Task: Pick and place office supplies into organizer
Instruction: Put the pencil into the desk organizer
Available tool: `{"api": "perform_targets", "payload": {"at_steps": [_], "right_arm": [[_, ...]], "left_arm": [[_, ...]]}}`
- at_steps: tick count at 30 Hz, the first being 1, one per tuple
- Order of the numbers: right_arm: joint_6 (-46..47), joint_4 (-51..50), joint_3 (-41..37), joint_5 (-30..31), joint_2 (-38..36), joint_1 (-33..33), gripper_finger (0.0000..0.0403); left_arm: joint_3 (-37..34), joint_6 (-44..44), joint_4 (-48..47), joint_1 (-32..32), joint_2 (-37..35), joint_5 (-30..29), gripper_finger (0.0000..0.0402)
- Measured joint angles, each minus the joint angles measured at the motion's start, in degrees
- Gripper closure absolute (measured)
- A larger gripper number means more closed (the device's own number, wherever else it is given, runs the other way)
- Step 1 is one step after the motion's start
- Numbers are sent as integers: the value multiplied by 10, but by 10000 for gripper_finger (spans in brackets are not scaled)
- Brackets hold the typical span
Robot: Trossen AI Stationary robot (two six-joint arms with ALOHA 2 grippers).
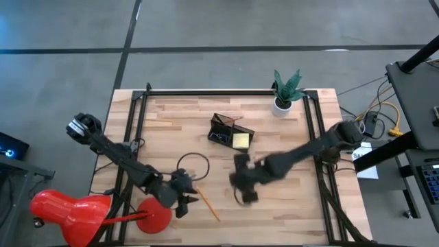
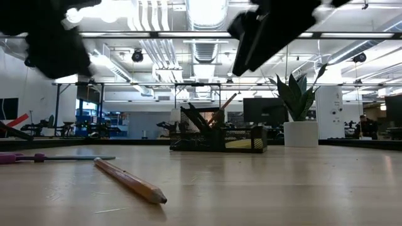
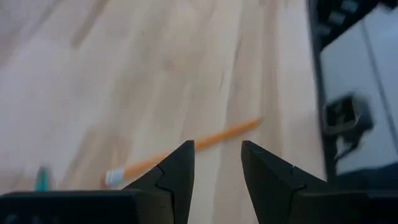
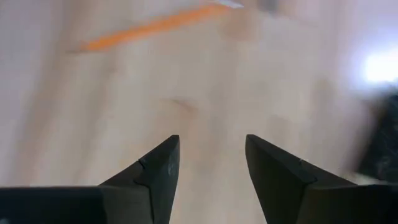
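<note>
An orange pencil (image 1: pixel 208 204) lies flat on the wooden table near its front edge; it also shows in the low view (image 2: pixel 129 181) and in both wrist views (image 3: pixel 186 149) (image 4: pixel 155 25). My left gripper (image 1: pixel 184 199) (image 3: pixel 217 144) hovers open just left of the pencil, above its eraser end. My right gripper (image 1: pixel 242 192) (image 4: pixel 211 138) hangs open over bare wood to the pencil's right. The black mesh organizer (image 1: pixel 230 132) (image 2: pixel 217 135) stands mid-table with a yellow sticky pad (image 1: pixel 241 141) in its tray and pens and a pencil upright in its cup. A purple-handled item (image 2: pixel 19 158) lies at the left.
A potted green plant (image 1: pixel 287 92) stands at the far right of the table. A red desk lamp (image 1: pixel 68 213) leans over the near left corner, its round base (image 1: pixel 154 216) beside my left gripper. A black cord loop (image 1: pixel 194 163) lies between the lamp and the organizer.
</note>
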Motion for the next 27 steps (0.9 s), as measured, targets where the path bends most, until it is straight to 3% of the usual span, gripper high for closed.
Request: {"api": "perform_targets", "payload": {"at_steps": [3,9,13,16,19,23,27], "right_arm": [[-10,51,7,-9,34,36,227],[294,63,76,-16,137,18,227],[331,52,166,-37,212,45,227],[407,-23,238,-42,263,66,228],[486,-85,302,-6,302,80,237],[521,-116,382,72,345,108,253],[540,-140,446,85,395,113,264]], "left_arm": [[-10,-39,-44,-23,0,1,284],[-9,-80,-78,-68,0,2,284],[-6,-64,-74,-80,0,3,284],[-6,-9,-74,-81,0,2,284],[-6,42,-75,-81,3,2,284],[-7,26,-70,-85,9,2,284],[-7,24,-53,-98,13,4,284]]}}
